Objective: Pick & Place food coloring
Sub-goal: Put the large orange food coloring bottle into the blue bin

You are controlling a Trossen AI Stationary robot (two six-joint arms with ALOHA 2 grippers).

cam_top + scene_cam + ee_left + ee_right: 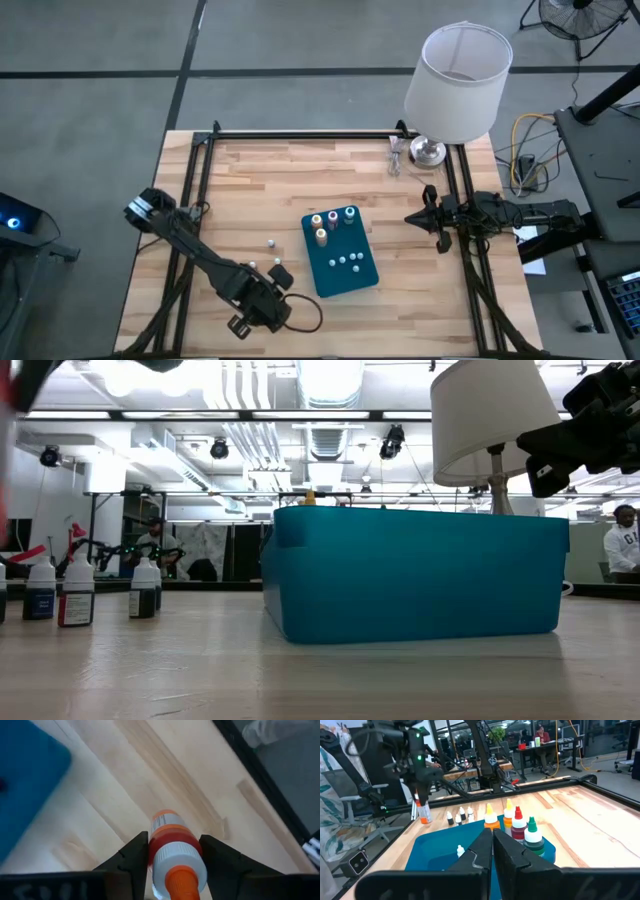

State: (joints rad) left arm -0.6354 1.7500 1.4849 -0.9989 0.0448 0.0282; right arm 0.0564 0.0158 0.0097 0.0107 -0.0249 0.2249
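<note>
Label unreadable — left end effector pinching orange-capped food coloring bottle | right end effector pressed together

- orange-capped bottle in left wrist view: cap end cut off by the frame edge, label too blurred to read
- teal tray in low view hides the bottles inside it; only one yellow tip shows above the rim
- left claw in high view: fingertips and held bottle hidden under the arm
- small loose bottles on the surface in high view: too small to tell colours
- lamp in low view: shade cut off at top, base hidden behind tray
</note>
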